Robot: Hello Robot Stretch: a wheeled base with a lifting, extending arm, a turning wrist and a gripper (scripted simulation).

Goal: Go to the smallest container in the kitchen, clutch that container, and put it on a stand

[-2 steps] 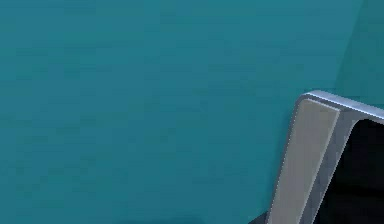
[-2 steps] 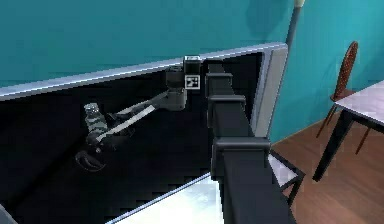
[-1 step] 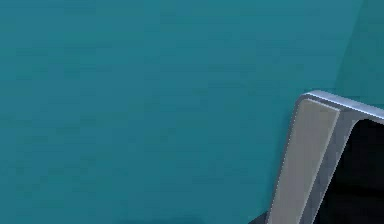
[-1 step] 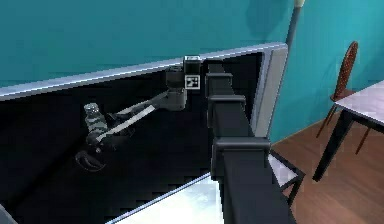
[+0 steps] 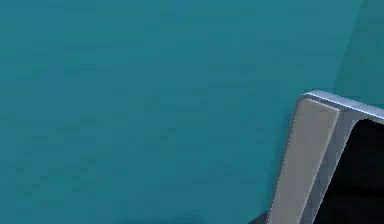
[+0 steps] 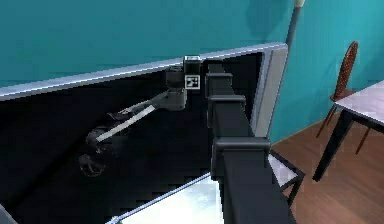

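arm side view: 1 arm point(image 6: 240, 150) is reaching out across 1 large dark panel point(image 6: 50, 125) with a silver frame, with 1 white marker square point(image 6: 190, 78) sitting at its far end. left of it 1 gripper point(image 6: 95, 158) is angling down toward the picture's left, its long axis slanting over the black face. a dark lump is sitting at its tip against that black. whether it is holding the container, or anything at all, cannot be told, and neither can the container's place. 1 pale ledge point(image 6: 170, 205) is lying below the tip in the picture, possibly the stand the next move is turning on. 1 table point(image 6: 365, 100), 1 chair point(image 6: 350, 60) and 1 pole point(image 6: 297, 25) are standing at the right. forward view: the panel's corner is showing against 1 teal wall point(image 5: 150, 100).
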